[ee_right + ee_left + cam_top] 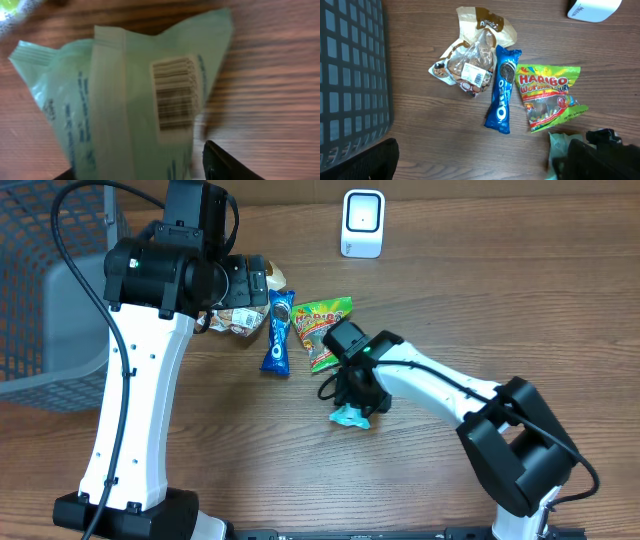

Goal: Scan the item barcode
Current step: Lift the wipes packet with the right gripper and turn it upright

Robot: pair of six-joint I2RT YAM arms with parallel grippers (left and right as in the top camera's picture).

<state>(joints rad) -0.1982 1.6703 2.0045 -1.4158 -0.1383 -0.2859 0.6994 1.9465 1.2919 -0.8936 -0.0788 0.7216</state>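
Finds teal packet (349, 418) near table (520, 290) centre, directly beneath right gripper (357, 402), barcode (175, 92) facing wrist camera. Cannot tell whether clamped. Records left gripper (258, 280) spread wide, empty, above cookie bag (236, 320).

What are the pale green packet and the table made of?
The packet looks like thin plastic film, slightly glossy, with a crimped edge, a back seam and soft creases. The table is wood or wood-look laminate, matte: grain lines show, but I cannot tell which.
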